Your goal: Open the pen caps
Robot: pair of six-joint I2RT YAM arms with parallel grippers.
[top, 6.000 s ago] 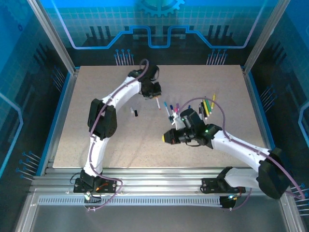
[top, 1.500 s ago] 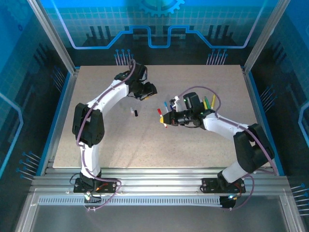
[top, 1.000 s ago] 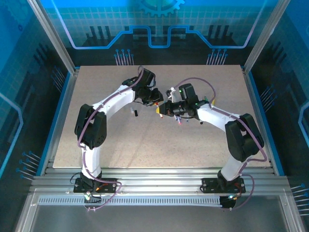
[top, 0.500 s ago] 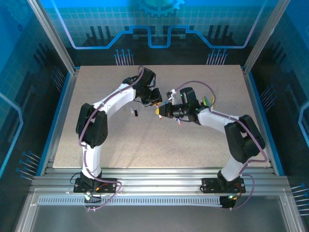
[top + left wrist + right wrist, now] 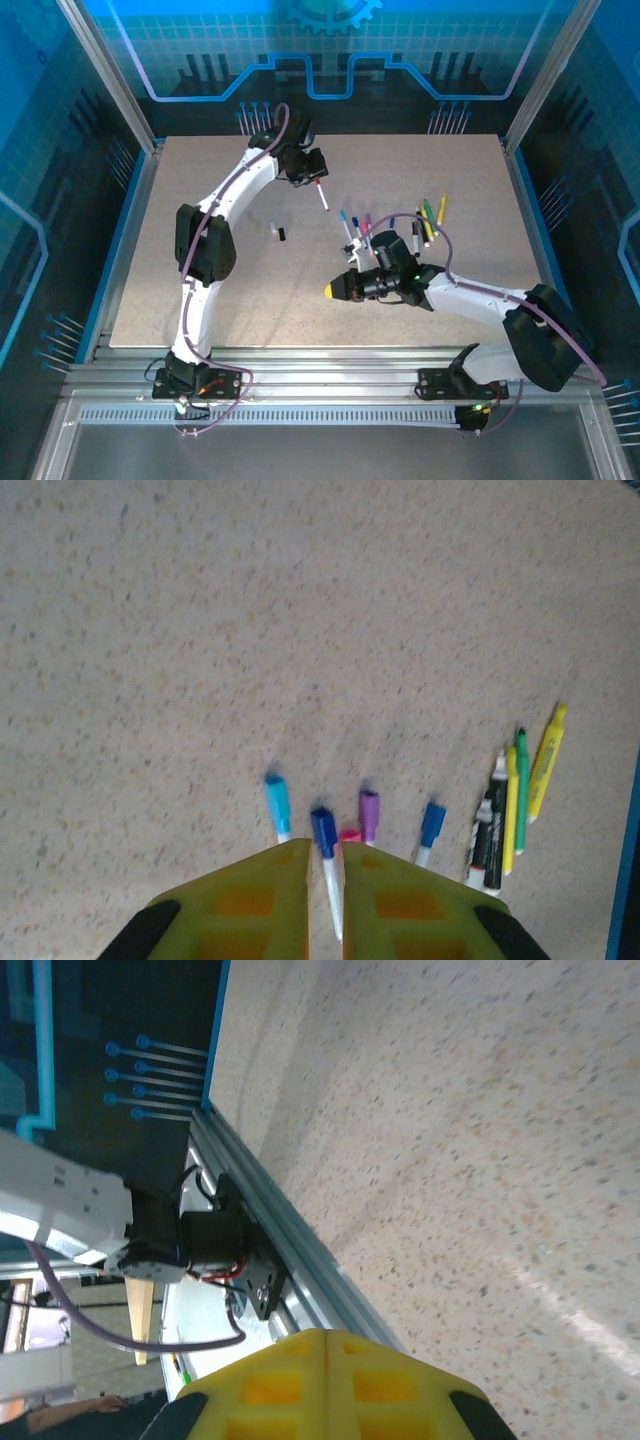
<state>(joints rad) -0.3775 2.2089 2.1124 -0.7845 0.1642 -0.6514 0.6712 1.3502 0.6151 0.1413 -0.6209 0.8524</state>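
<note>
1. Both arms have drawn apart since half a second ago, when their fingertips met mid-table. The left gripper (image 5: 308,172) has swung to the far side, and the right gripper (image 5: 332,290) has pulled back toward the near edge.
2. Short coloured plastic pen caps (image 5: 368,815) in light blue, purple and blue sit on thin white pens (image 5: 422,856). These lie side by side on the speckled beige tabletop (image 5: 220,290), right of centre.
3. Handling, as I judge it: each cap is very light, rigid, smooth and press-fitted, so it will resist and then pop free. Pinch the cap across its sides, hold the white barrel just beside the seam, and pull straight along the pen. A sideways tug could flex the slender barrel or flick the cap away.
4. The left gripper is clenched to a narrow slit on a thin white pen with a red end (image 5: 322,197), which juts from it toward the row.
5. The right gripper's yellow fingers are pressed together; I cannot tell whether a cap is pinched there.
6. Black, green and yellow markers (image 5: 518,800) lie just right of the row.
</note>
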